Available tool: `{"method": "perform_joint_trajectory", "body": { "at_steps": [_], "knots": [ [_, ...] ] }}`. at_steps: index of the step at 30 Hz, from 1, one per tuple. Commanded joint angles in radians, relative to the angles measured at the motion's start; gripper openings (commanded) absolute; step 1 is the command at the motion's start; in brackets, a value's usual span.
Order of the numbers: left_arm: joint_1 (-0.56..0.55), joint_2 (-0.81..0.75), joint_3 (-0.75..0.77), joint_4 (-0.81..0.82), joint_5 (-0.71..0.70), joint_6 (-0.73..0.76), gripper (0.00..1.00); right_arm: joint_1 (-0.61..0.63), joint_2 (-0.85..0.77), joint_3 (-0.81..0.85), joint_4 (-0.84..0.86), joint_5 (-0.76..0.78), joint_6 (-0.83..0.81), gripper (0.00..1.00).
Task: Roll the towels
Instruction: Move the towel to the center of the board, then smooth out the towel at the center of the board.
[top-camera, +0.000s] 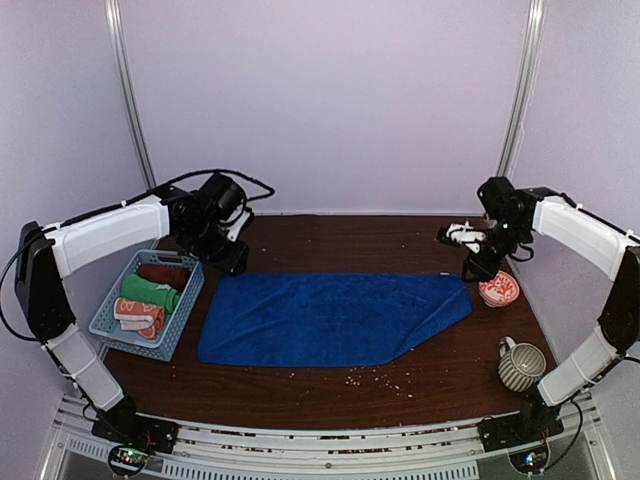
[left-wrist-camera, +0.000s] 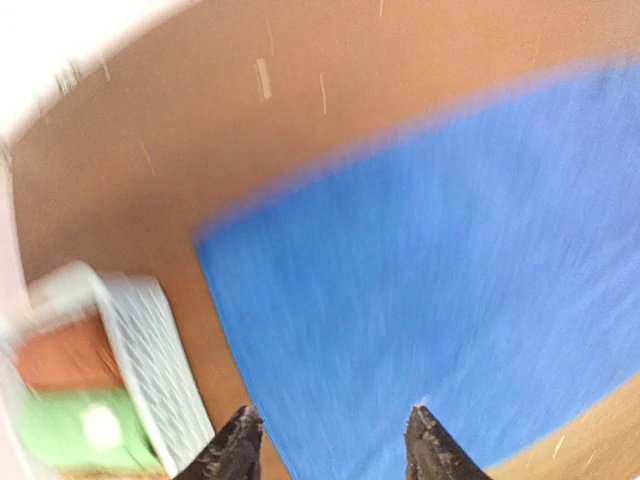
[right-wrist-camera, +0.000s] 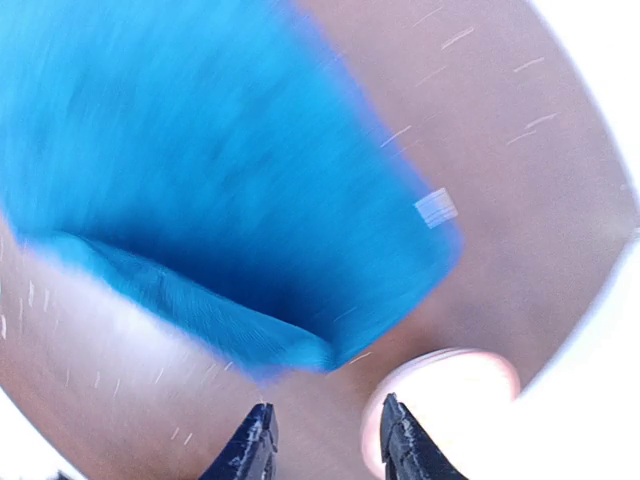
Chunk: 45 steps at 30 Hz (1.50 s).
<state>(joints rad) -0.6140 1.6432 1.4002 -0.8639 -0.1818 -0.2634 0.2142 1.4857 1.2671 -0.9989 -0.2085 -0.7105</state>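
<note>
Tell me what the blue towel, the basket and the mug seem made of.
Blue towel: soft matte cloth, perhaps terry or microfibre; it lies limp, one corner folded. Basket: light blue, likely moulded plastic, by its rigid lattice walls. Mug: probably glazed ceramic, striped, thick-walled; too small to be sure.

A towel (top-camera: 330, 318) lies spread flat across the middle of the desk (top-camera: 300, 385). Left of it sits a basket (top-camera: 128, 343) with rolled towels (top-camera: 150, 293) inside. A bowl (top-camera: 498, 290) stands just beside the spread towel's far right corner, and a mug (top-camera: 520, 365) sits nearer, by the desk's right edge.
</note>
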Motion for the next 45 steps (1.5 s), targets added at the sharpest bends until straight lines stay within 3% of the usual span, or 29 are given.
{"method": "perform_joint_trajectory", "body": {
  "at_steps": [1,2,3,4,6,8,14,18,21,24,25,28,31,34,35,37,39,42,45],
  "knots": [
    [0.082,-0.028,0.146,0.189,0.039,0.131,0.57,-0.034,0.036,0.183,0.12,0.009,0.189,0.41],
    [0.107,-0.03,0.155,0.257,0.068,0.134,0.68,-0.043,0.045,0.22,0.164,0.028,0.226,0.49],
    [0.133,-0.03,0.156,0.319,0.108,0.126,0.87,-0.052,0.056,0.251,0.202,0.041,0.266,0.62],
    [0.161,-0.021,0.161,0.373,0.174,0.12,0.97,-0.06,0.07,0.284,0.227,0.047,0.3,0.78],
    [0.205,0.035,0.246,0.383,0.304,0.119,0.98,-0.076,0.107,0.365,0.187,0.011,0.316,0.96],
    [0.209,0.106,0.35,0.306,0.362,0.151,0.98,-0.08,0.126,0.429,0.106,-0.029,0.301,1.0],
    [0.206,0.115,0.263,0.378,0.284,0.178,0.98,-0.073,0.097,0.264,0.125,-0.129,0.22,0.97],
    [0.188,-0.027,0.019,0.644,0.249,0.186,0.98,-0.063,0.221,0.245,0.058,-0.168,0.174,0.68],
    [0.185,-0.051,-0.038,0.696,0.266,0.15,0.98,-0.049,0.326,0.244,0.018,-0.183,0.139,0.57],
    [0.18,-0.015,-0.033,0.626,0.134,0.075,0.98,-0.021,0.399,0.247,0.017,-0.175,0.104,0.55],
    [0.181,0.018,0.002,0.548,0.062,0.043,0.98,-0.009,0.422,0.258,0.011,-0.167,0.086,0.54],
    [0.175,0.148,0.181,0.331,0.026,0.105,0.98,0.02,0.504,0.312,-0.054,-0.159,-0.002,0.53],
    [0.175,0.169,0.234,0.323,-0.109,0.019,0.98,0.037,0.577,0.386,-0.14,-0.137,-0.111,0.5],
    [0.177,0.079,0.156,0.426,-0.169,-0.045,0.98,0.046,0.616,0.443,-0.17,-0.096,-0.169,0.49],
    [0.179,0.038,0.106,0.481,-0.171,-0.071,0.98,0.049,0.627,0.46,-0.18,-0.085,-0.19,0.49],
    [0.186,-0.038,0.013,0.615,-0.04,-0.063,0.97,0.052,0.645,0.486,-0.193,-0.063,-0.211,0.49],
    [0.188,-0.065,-0.03,0.693,0.093,-0.03,0.85,0.054,0.663,0.508,-0.214,-0.05,-0.232,0.49],
    [0.188,-0.036,0.002,0.669,0.192,-0.006,0.7,0.056,0.683,0.535,-0.261,-0.044,-0.264,0.48],
    [0.186,-0.01,0.028,0.626,0.218,0.003,0.67,0.056,0.685,0.534,-0.276,-0.041,-0.292,0.48]
  ]
}}
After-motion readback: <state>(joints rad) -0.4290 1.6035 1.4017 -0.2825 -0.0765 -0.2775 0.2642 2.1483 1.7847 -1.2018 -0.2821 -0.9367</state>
